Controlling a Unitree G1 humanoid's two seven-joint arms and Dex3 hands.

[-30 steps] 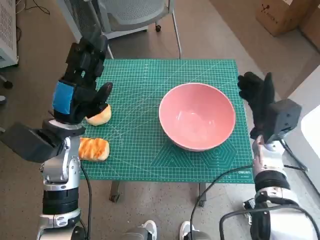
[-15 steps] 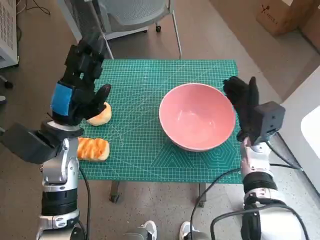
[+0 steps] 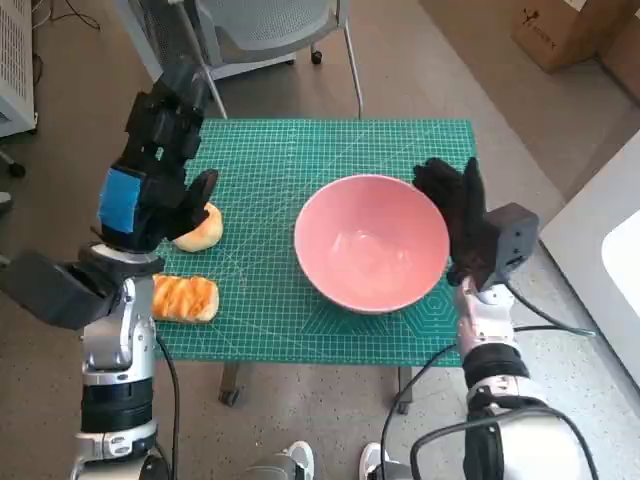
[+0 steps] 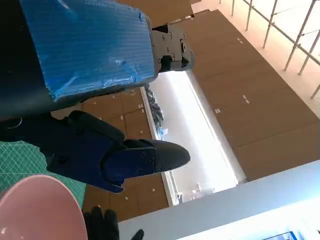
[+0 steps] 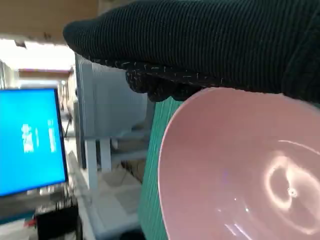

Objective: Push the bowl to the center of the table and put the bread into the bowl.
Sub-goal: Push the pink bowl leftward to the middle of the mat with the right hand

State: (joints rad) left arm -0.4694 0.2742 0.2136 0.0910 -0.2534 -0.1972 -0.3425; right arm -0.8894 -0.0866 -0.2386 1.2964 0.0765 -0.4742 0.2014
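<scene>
A pink bowl (image 3: 370, 242) stands empty near the middle of the green cutting mat (image 3: 270, 170); it also shows in the right wrist view as the bowl (image 5: 240, 175) and in the left wrist view as a pink rim (image 4: 35, 210). My gloved right hand (image 3: 452, 205) presses flat against the bowl's right rim, fingers spread. Two breads lie at the mat's left: a pale round bun (image 3: 200, 229) and a striped golden loaf (image 3: 182, 298). My left hand (image 3: 150, 175) hovers over the bun with fingers apart, holding nothing.
A grey chair (image 3: 270, 30) stands behind the table. A cardboard box (image 3: 570, 30) sits on the floor at the far right. A blue screen (image 5: 30, 140) shows in the right wrist view. Feet show below the table's front edge.
My right hand has moved left and pushed the bowl leftward toward the mat's middle. The left hand has barely moved.
</scene>
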